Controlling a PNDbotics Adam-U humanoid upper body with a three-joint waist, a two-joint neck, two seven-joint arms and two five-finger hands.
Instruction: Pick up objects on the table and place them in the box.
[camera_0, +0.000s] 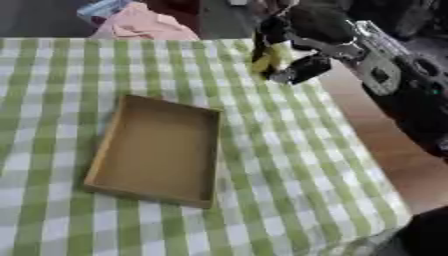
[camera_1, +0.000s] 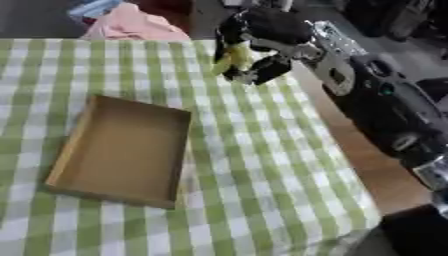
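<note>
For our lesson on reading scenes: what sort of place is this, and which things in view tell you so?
Probably a room indoors set up for robot practice: a table under a green checked cloth, an empty cardboard box on it, and the robot's right hand holding a yellow object.

You had uneven light, with a sheen on the cloth's right side and glints on the arm's metal. The box (camera_0: 157, 150) threw only a faint shadow inside its wall toward 3 o'clock. Both views were blurred throughout, worst at the right hand (camera_0: 289, 55) near 1 o'clock and toward 5 o'clock.

One box (camera_0: 156, 150) on the checked surface (camera_0: 289, 165), one yellow object (camera_0: 267, 59) beyond the box's far right corner, held in one robot hand (camera_0: 293, 55).
</note>
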